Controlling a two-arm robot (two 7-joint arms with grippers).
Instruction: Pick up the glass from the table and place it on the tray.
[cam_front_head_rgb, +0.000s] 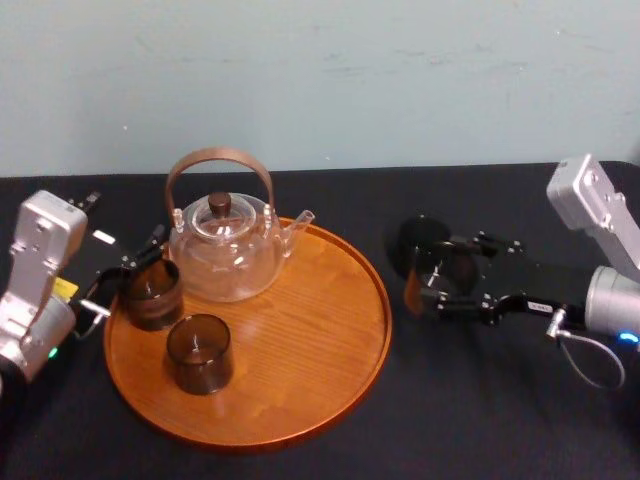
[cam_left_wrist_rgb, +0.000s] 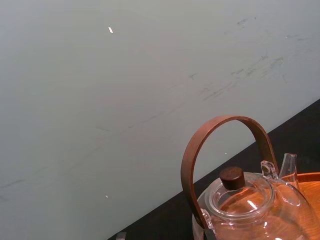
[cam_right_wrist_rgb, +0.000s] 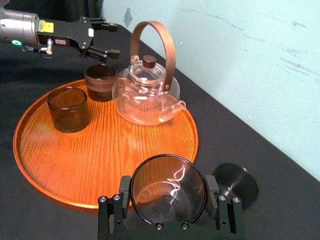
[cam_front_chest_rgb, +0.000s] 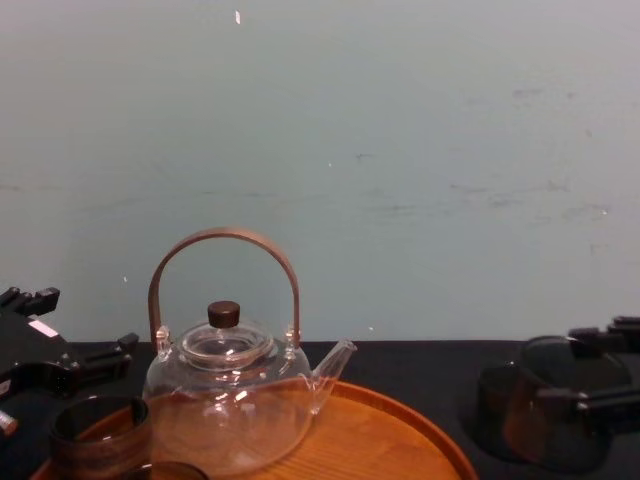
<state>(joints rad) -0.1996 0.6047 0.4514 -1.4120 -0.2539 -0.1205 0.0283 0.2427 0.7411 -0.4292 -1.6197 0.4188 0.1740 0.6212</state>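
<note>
Head view, near to far. Surface (cam_front_head_rgb: 480, 420): black cloth. Tray (cam_front_head_rgb: 300, 385) sits left of centre, with wide bare wood on its near-right half. On it stand a near tumbler (cam_front_head_rgb: 200, 352), then a far tumbler (cam_front_head_rgb: 152, 293) by the left rim, then the teapot (cam_front_head_rgb: 225, 255) at the far side. Left claw (cam_right_wrist_rgb: 111, 40) is spread wide, holds nothing, and sits just beside the far tumbler.

Right claw (cam_front_head_rgb: 430, 278) is clenched on the glass (cam_right_wrist_rgb: 167, 190), right of the tray, just off its rim and over the cloth. Fingers (cam_right_wrist_rgb: 212, 192) press opposite sides of the wall near the lip, and the mouth faces up. Another dark tumbler stands on the cloth, behind the held glass. The held glass is probably lifted; not confirmed.

Handling, judged:
- The glass looks thin-walled, smoky, rigid, light and empty.
- The smooth wall is likely slippery against hard pads.
- It is brittle, so moderate squeeze only.
- The present side hold across the full width looks sound.

Risks: clipping the tray's raised rim, knocking the teapot spout, setting down hard. Aim for the bare near-right wood.
</note>
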